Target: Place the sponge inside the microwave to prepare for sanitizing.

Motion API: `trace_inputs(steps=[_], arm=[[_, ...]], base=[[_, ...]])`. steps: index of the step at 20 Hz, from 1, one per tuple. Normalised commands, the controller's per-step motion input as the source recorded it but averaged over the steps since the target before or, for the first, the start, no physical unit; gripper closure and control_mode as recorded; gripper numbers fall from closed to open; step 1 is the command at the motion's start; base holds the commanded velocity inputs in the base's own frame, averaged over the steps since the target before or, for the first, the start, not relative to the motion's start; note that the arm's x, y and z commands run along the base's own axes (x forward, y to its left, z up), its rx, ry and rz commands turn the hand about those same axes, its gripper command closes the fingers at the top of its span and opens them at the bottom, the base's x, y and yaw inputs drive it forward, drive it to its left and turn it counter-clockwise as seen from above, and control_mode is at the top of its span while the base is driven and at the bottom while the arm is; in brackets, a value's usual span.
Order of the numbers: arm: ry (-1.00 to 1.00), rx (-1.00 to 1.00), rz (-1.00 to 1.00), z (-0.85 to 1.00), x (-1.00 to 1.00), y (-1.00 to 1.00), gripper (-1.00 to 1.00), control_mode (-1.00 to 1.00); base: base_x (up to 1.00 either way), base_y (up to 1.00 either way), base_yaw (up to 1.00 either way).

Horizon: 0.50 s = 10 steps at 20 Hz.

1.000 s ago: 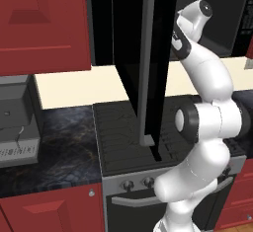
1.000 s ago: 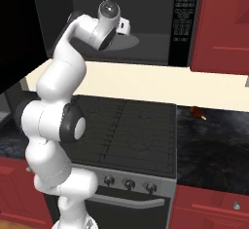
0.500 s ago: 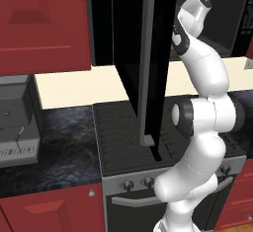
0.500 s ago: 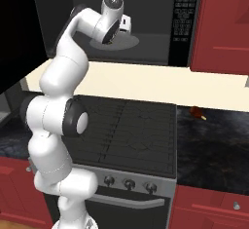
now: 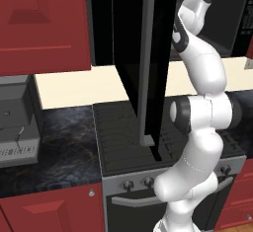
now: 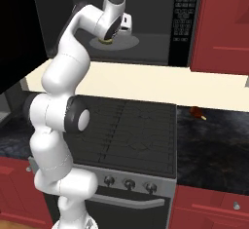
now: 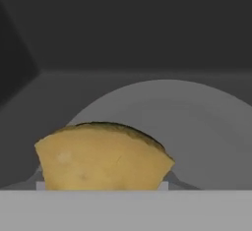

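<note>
The microwave (image 6: 182, 23) stands open, its glossy black door (image 5: 153, 53) swung out toward me in the left base view. My gripper (image 6: 105, 38) reaches into the grey cavity and hangs just above the round turntable (image 6: 124, 42). It is shut on the sponge (image 6: 103, 41), a yellow wedge with a dark green top. In the hand view the sponge (image 7: 103, 157) covers the fingertips, with the pale turntable (image 7: 197, 127) spreading behind and below it. The sponge looks slightly above the plate; whether it touches is unclear.
A black stove (image 6: 131, 135) with knobs sits under the microwave. A grey boxy appliance (image 5: 15, 122) stands on the dark counter to the left. A small red object (image 6: 195, 111) lies on the right counter. Red cabinets (image 6: 223, 23) flank the microwave.
The hand has risen and pushed deeper into the cavity, carrying the sponge over the turntable. The grip is unchanged.
</note>
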Motion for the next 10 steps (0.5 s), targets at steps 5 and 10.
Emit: trace_inputs(steps=[5, 10], arm=[[0.0, -0.04, 0.01, -0.18, 0.09, -0.2, 1.0, -1.0], [0.0, -0.03, 0.0, -0.18, 0.05, -0.22, 1.0, -1.0]], base=[[0.0, 0.0, 0.0], [0.0, 0.0, 0.0]])
